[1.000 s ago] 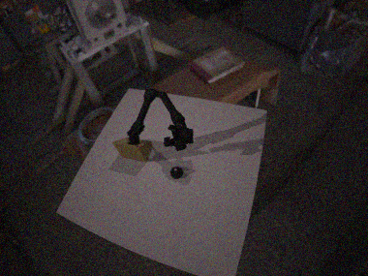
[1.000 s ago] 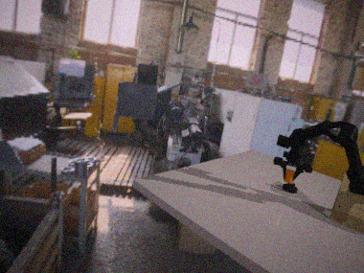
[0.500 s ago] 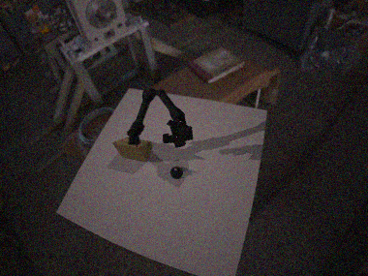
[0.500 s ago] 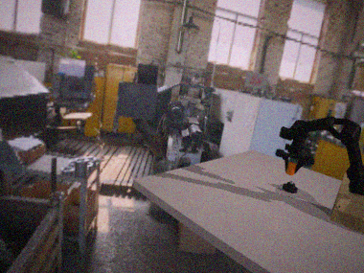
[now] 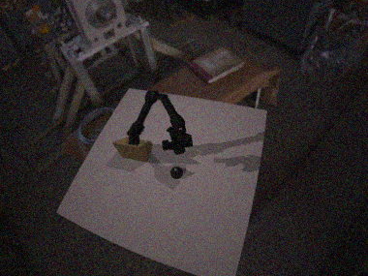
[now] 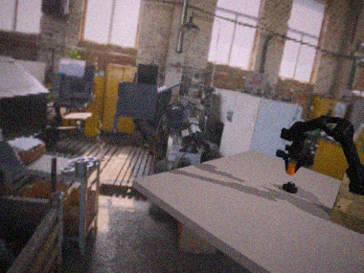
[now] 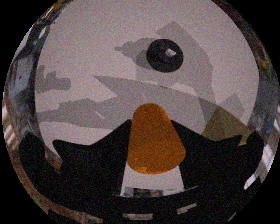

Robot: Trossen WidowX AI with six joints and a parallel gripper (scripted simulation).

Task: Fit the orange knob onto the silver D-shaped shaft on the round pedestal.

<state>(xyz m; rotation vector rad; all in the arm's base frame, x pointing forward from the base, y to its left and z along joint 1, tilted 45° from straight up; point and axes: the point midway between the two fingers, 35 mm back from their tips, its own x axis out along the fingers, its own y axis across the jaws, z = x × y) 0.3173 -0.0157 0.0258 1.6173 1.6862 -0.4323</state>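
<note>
The orange knob (image 6: 291, 168) (image 7: 154, 142) is held between the fingers of my gripper (image 6: 290, 163) (image 7: 150, 123), which is shut on it. The knob is in the air, above the tabletop. In the top view the gripper (image 5: 178, 149) hides the knob. The round pedestal (image 5: 176, 172) (image 6: 289, 189) (image 7: 159, 62) is dark and stands on the table. In the exterior view it is below the knob, with a gap between them. In the wrist view it lies beyond the fingertips, slightly right of centre. A small bright spot on it may be the shaft (image 7: 171, 52). The knob's hole and the shaft's flat are not visible.
The arm's base stands on a yellowish wooden block (image 5: 137, 150) (image 6: 349, 206) (image 7: 223, 125) on the pale table (image 5: 145, 214) (image 6: 216, 207). Arm shadows cross the tabletop around the pedestal. A wooden bench with a book (image 5: 218, 64) is behind the table's far edge.
</note>
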